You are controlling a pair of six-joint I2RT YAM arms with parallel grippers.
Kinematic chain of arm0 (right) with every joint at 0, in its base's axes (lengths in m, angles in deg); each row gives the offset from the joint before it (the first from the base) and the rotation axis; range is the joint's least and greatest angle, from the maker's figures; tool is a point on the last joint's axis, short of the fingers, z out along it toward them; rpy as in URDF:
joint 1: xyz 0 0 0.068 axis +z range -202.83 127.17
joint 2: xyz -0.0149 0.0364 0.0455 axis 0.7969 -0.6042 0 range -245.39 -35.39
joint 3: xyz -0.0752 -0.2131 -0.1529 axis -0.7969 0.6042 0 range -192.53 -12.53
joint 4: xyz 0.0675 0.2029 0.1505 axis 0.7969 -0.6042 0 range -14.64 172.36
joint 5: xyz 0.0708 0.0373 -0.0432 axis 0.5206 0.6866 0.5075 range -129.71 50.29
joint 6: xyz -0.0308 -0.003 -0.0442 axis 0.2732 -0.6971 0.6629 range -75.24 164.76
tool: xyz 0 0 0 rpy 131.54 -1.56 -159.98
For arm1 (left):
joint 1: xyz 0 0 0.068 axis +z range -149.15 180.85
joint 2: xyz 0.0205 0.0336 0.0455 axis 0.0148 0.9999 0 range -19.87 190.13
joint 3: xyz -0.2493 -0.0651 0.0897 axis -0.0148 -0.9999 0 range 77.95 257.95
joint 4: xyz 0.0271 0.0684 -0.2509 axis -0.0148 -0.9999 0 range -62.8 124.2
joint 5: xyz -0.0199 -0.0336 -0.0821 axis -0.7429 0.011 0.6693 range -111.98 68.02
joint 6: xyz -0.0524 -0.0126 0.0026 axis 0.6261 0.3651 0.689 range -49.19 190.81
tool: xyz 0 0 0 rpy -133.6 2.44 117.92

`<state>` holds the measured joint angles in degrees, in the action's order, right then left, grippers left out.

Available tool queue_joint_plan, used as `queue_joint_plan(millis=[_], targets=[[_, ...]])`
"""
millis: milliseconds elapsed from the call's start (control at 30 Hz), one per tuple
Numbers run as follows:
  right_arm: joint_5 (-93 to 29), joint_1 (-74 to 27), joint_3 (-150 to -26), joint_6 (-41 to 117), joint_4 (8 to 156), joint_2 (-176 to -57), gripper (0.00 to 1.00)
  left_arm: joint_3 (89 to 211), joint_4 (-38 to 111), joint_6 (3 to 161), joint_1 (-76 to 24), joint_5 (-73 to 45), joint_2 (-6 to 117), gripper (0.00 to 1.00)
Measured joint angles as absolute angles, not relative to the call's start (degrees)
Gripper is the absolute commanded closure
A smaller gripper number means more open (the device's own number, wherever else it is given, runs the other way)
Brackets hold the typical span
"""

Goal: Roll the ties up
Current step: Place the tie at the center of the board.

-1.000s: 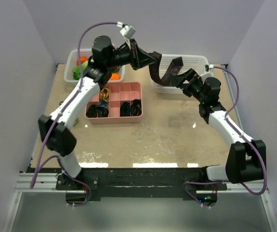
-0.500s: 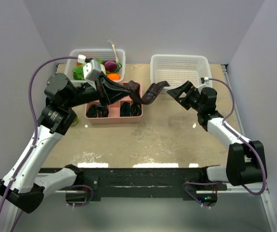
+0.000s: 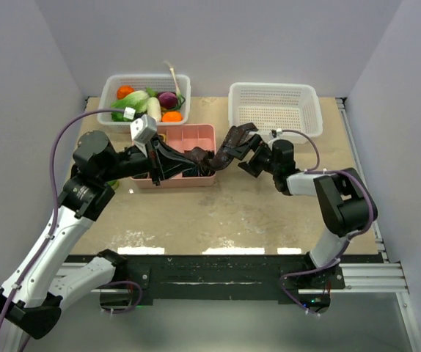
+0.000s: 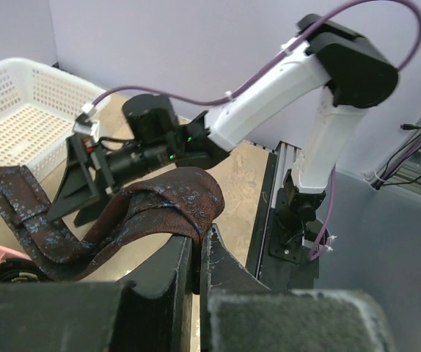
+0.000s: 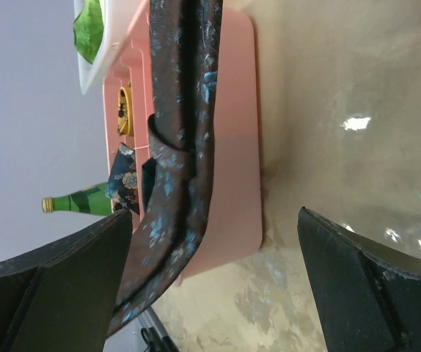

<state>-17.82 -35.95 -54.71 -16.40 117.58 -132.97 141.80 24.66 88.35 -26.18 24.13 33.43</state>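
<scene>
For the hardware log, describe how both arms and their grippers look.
Both arms are alike: the left arm and right arm have white tube links between chunky black joint housings. A purple cable loops loosely along each. The left gripper and right gripper are black, each with two flat, wedge-shaped fingers. No lettering can be made out.

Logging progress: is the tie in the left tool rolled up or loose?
Loose. The tie drapes as a long, bent strip from the shut left tool, not coiled.
</scene>
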Motion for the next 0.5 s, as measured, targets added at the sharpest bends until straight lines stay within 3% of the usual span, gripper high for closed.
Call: queue_joint_plan(millis=[333, 400, 433, 500], targets=[[-18.2, -35.3, -62.1, -21.0, 130.3, -145.2, 0.09, 142.4, 19.5, 87.7, -26.2, 30.2, 32.6, 1.0], [-18.2, -35.3, -62.9, -22.0, 132.2, -146.8, 0.19, 142.5, 18.2, 87.7, -26.2, 31.8, 32.4, 1.0], [-18.2, -35.3, -63.3, -22.3, 132.6, -147.4, 0.28, 142.5, 17.9, 87.7, -26.2, 32.4, 32.2, 1.0], [-18.2, -35.3, -64.4, -23.4, 133.7, -148.9, 0.35, 142.7, 16.9, 87.7, -26.2, 34.0, 31.6, 1.0]])
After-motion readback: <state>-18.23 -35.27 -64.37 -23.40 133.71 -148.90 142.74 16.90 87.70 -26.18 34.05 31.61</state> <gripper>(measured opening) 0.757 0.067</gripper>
